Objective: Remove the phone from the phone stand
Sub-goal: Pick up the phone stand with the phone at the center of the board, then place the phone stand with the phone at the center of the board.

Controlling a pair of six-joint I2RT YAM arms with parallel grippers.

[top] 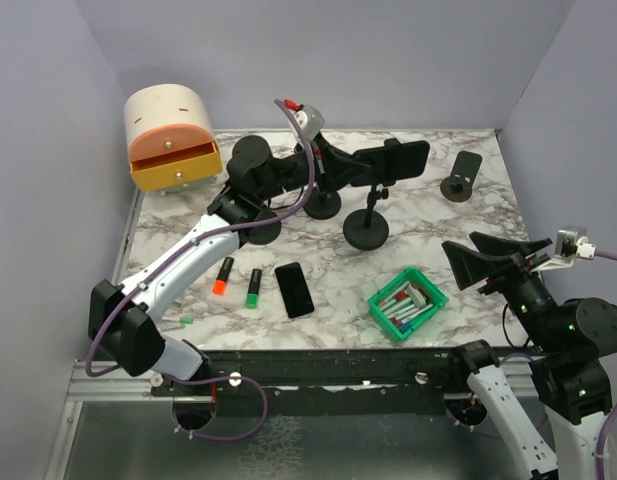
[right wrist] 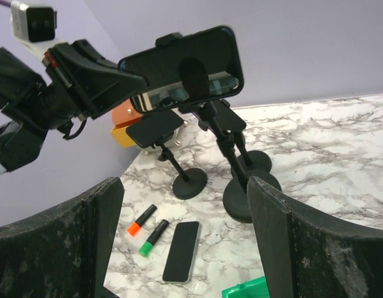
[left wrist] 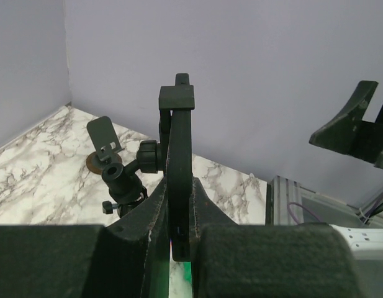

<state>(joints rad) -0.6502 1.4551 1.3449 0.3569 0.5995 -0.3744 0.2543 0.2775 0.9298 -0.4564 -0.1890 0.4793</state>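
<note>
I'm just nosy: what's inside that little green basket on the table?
The green basket holds a pile of markers, white-bodied with coloured caps. Anything beneath that pile is covered.

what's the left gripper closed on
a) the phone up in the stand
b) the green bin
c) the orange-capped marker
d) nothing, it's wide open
a: the left gripper is clamped on the end of the phone that sits up in the phone stand, and the left wrist view shows that phone edge-on between its fingers.
</note>
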